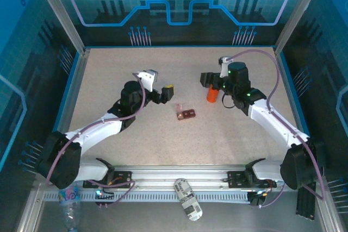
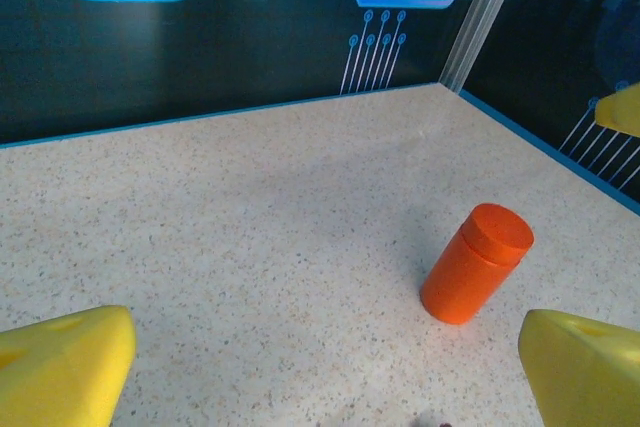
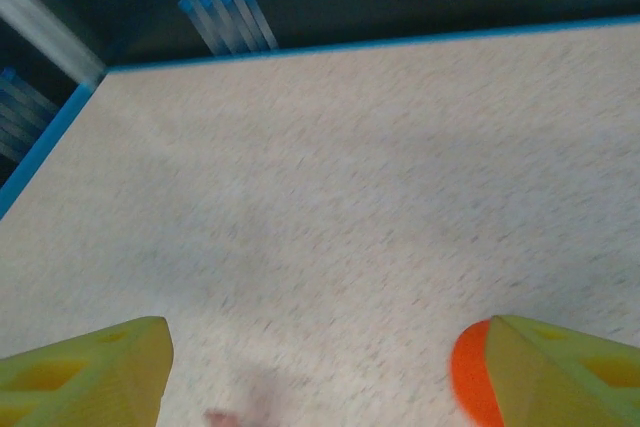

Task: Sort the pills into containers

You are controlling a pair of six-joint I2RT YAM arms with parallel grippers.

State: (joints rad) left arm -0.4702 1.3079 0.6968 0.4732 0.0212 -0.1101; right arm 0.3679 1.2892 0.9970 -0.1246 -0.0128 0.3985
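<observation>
The dark red-brown three-compartment container [image 1: 188, 114] lies mid-table, with its small pinkish left lid open. A pale pill shows in the open left compartment. An orange bottle [image 1: 211, 95] [image 2: 475, 265] stands to the right of it. My left gripper [image 1: 161, 86] [image 2: 320, 392] hovers left of the container, open and holding nothing. Its yellow fingertips [image 2: 62, 367] point toward the bottle. My right gripper [image 1: 213, 80] [image 3: 320, 377] hangs just above and behind the bottle, open. The bottle's orange edge [image 3: 470, 382] shows against the inside of its right finger [image 3: 570, 372]; whether they touch is unclear.
Blue-edged transparent walls [image 1: 76, 80] close in the speckled table [image 1: 136, 134]. A grey can [image 1: 187, 199] lies on the front rail between the arm bases, and a plastic bottle [image 1: 70, 202] sits at the bottom left.
</observation>
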